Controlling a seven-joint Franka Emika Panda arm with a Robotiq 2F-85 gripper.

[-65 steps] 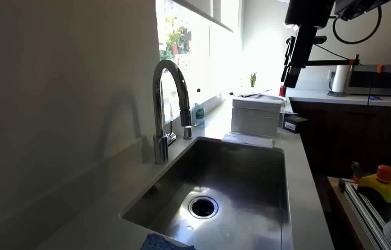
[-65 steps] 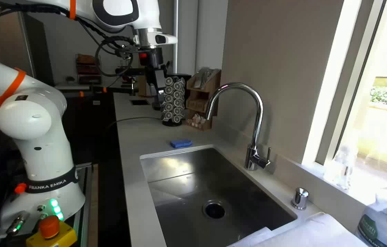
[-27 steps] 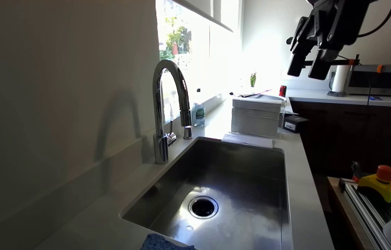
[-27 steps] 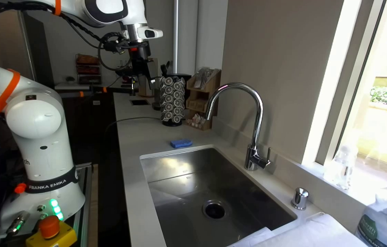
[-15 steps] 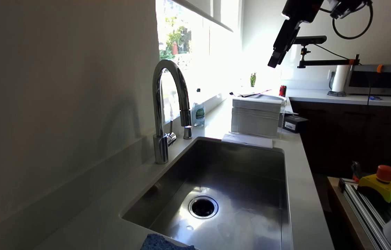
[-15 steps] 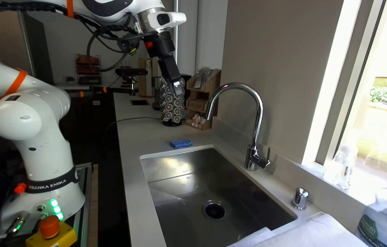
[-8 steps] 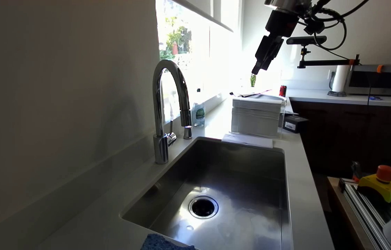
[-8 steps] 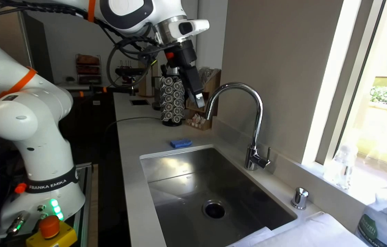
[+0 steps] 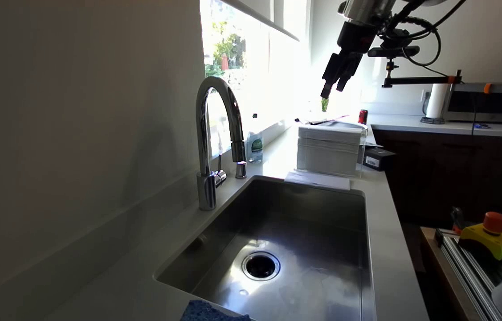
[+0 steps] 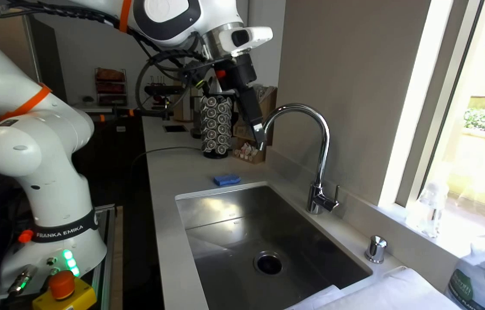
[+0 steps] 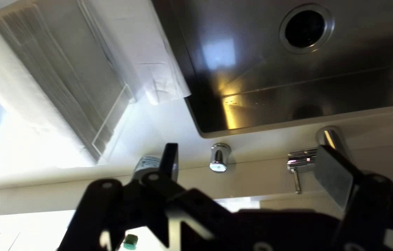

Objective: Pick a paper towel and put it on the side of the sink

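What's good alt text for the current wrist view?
Robot fingers, spread apart, show along the bottom; beyond them, a white paper towel lies along the left edge of a steel sink with a round drain. Farther left sits a white boxy stack; at lower right, a finger partly hides the chrome tap.
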